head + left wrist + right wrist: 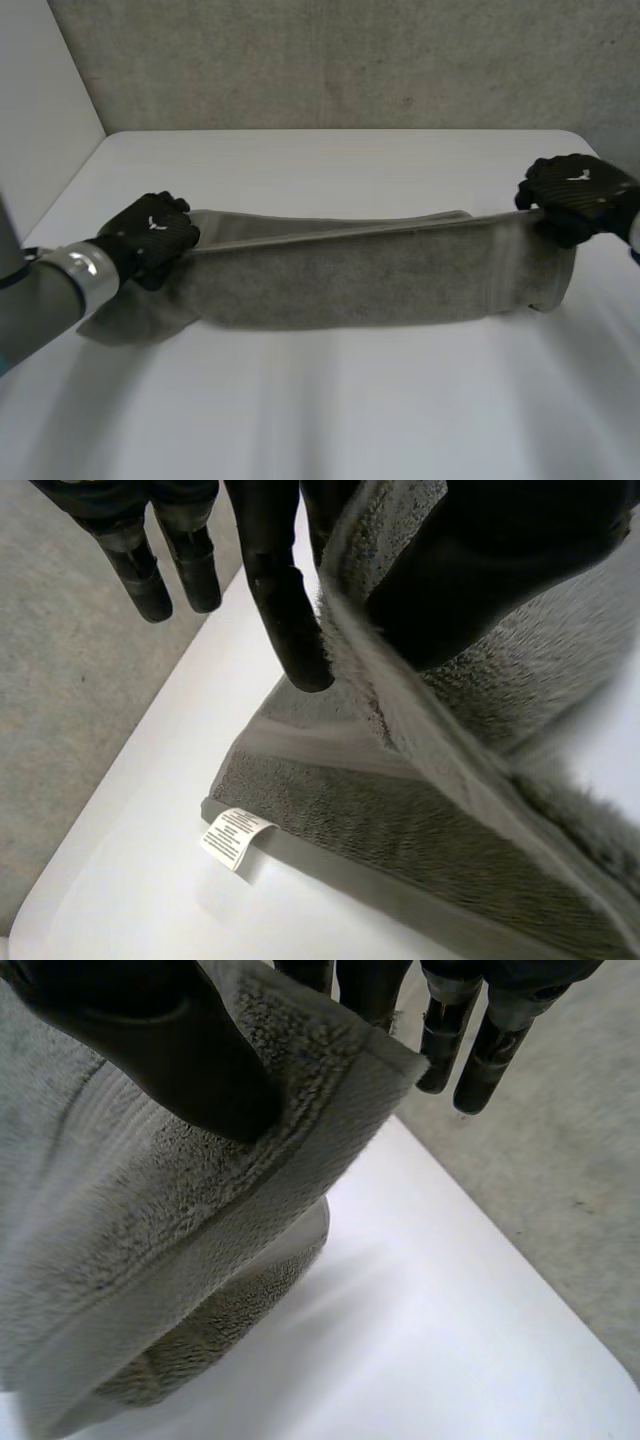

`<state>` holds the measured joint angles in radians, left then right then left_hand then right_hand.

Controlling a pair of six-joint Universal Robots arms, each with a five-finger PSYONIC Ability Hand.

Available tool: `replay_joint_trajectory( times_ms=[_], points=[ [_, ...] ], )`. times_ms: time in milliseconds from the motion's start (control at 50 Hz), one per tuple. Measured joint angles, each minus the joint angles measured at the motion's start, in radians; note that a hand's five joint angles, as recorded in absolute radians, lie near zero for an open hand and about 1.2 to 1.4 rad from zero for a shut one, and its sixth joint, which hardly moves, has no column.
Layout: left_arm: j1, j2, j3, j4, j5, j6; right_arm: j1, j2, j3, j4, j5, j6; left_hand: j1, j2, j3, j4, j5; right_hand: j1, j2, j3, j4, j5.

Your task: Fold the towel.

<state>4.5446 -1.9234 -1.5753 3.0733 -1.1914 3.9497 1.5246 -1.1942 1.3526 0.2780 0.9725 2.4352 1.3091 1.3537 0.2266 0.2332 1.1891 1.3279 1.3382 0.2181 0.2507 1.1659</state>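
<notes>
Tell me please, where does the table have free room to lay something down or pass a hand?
Bare table lies between the towel and the near edge, and another strip lies between the towel and the far edge. The middle is crowded: the towel stretches from the left hand to the right hand, each pinching one end.

Smooth white table with rounded corners (330, 400), softly lit. Grey speckled carpet-like surface (350, 60) beyond its far edge. Plain pale wall panel (40, 100) left.
</notes>
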Motion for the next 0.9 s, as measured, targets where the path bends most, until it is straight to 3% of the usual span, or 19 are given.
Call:
replay_joint_trajectory(
  times_ms=[160,340,580,740,780,820,900],
  points=[
    [-0.025,-0.295,0.331,0.007,0.002,0.013,0.092,0.263,-0.241,-0.056,0.076,-0.019,0.000,0.001,0.000,0.000,0.004,0.000,0.000,0.000,0.000,0.006],
    [-0.066,-0.486,0.574,0.056,0.010,0.011,0.142,0.392,-0.329,-0.194,0.156,-0.012,0.000,0.003,0.000,0.000,0.006,0.000,0.000,0.000,0.000,0.016],
    [-0.083,-0.597,0.633,0.279,0.018,0.015,0.152,0.489,-0.369,-0.279,0.229,-0.011,0.000,0.003,0.000,0.000,0.006,0.000,-0.001,0.000,0.000,0.016],
    [-0.081,-0.627,0.619,0.311,0.017,0.017,0.152,0.545,-0.393,-0.322,0.229,-0.012,0.000,0.003,0.000,0.000,0.006,-0.001,-0.002,0.000,0.000,0.006],
    [-0.081,-0.630,0.612,0.313,0.014,0.018,0.152,0.550,-0.396,-0.335,0.232,-0.012,-0.002,0.001,0.000,0.000,0.003,-0.152,-0.151,0.000,0.000,-0.147],
    [-0.081,-0.629,0.604,0.317,0.012,0.018,0.152,0.553,-0.396,-0.349,0.236,-0.011,-0.186,-0.201,0.000,0.000,-0.180,-0.309,-0.321,0.000,0.000,-0.303],
    [-0.080,-0.614,0.578,0.345,-0.003,0.017,0.153,0.550,-0.394,-0.381,0.253,-0.010,-0.905,-0.925,0.000,0.000,-0.937,-0.699,-0.692,0.000,0.000,-0.721]
  ],
)
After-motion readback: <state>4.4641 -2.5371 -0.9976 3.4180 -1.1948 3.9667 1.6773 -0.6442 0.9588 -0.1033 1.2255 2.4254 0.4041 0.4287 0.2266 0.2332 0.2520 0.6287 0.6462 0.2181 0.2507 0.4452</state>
